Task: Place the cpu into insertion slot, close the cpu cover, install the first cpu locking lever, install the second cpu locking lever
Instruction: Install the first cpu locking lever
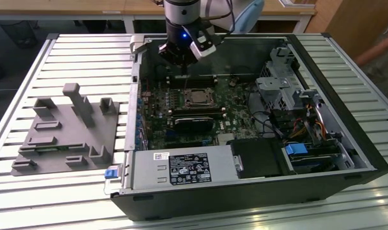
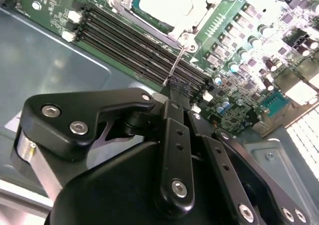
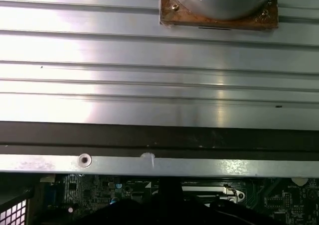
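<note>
Claw (image 2: 175,88): fingers closed together, nothing held, tip beside a thin locking lever (image 2: 177,60). Cpu (image 1: 197,98): seated in socket, board centre, at the claw's 6 o'clock in the exterior view. Lever judged best pressed slowly, sideways under its catch.

Single arm comes down from the far edge of the counter in the exterior view, wrist roughly vertical, blue light lit on the wrist housing, a white camera block strapped to its side toward the exterior view's right. Tool (image 1: 182,72) points straight down, over the far part of the open case. In the second wrist view the tool (image 2: 178,88) is seen from behind: black linkage arms and bolts fill the foreground, fingers (image 2: 175,101) drawn together to a narrow dark tip with no gap visible between them. Nothing seen clamped at the tip.
</note>
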You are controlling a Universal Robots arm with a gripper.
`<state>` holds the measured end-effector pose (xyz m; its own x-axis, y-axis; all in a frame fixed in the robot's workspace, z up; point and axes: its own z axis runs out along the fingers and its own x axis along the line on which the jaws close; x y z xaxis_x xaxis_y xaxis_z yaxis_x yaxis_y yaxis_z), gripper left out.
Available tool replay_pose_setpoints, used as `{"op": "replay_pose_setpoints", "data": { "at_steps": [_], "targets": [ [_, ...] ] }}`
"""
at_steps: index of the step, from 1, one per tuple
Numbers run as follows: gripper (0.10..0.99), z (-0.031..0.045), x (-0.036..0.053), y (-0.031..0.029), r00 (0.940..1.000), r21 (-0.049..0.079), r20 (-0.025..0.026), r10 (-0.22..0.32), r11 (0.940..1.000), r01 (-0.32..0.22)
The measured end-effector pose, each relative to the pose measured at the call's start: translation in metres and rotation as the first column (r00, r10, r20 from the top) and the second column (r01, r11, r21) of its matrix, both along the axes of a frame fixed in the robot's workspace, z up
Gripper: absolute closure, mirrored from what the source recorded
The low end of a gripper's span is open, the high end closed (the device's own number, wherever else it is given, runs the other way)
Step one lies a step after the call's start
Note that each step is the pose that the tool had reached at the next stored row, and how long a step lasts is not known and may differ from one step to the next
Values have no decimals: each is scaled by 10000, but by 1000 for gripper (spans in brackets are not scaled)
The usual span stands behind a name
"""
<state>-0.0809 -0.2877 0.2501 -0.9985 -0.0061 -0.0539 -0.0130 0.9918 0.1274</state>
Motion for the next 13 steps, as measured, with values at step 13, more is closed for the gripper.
{"op": "replay_pose_setpoints", "data": {
  "at_steps": [13],
  "targets": [
    [961, 0, -43, -55, 10000, -1, -1, 0, 10000, 0]
  ]
}}
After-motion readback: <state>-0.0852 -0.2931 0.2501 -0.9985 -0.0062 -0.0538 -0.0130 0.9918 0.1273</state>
